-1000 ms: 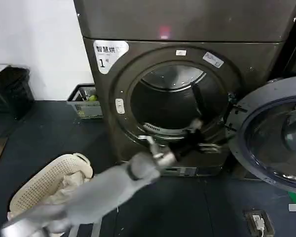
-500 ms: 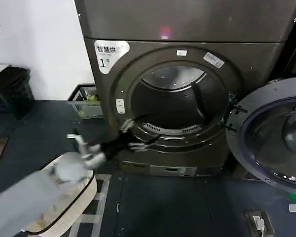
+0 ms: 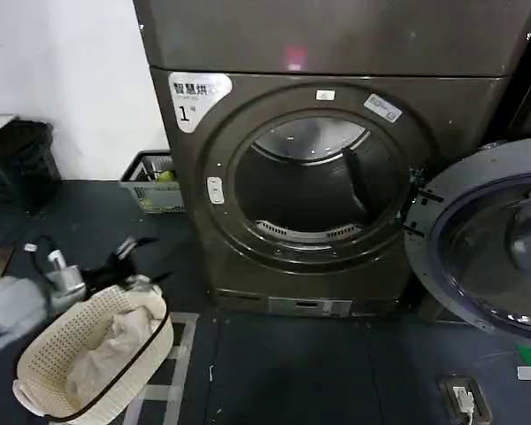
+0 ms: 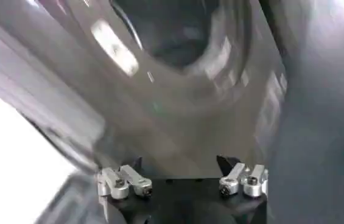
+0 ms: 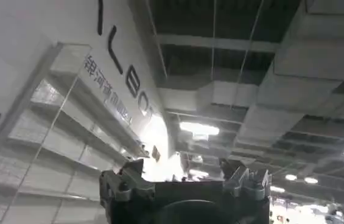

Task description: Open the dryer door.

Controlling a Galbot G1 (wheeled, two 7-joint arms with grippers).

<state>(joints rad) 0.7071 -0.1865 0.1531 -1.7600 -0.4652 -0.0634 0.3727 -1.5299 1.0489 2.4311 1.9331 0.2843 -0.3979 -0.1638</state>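
Grey dryer door (image 3: 491,243) swung open; label (image 3: 197,96) reads "1".

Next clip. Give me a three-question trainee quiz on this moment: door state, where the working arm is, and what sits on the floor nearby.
1. True or false: the dryer door is shut against the drum opening.
2. The left gripper is: A) inside the drum, B) low at the left, above the laundry basket, C) on the door's rim.
3. Fill in: the laundry basket holds pale ____.

Key
1. False; the door is swung wide to the right and the drum opening is uncovered.
2. B; its jaws are apart and hold nothing.
3. Cloth, crumpled inside the basket.
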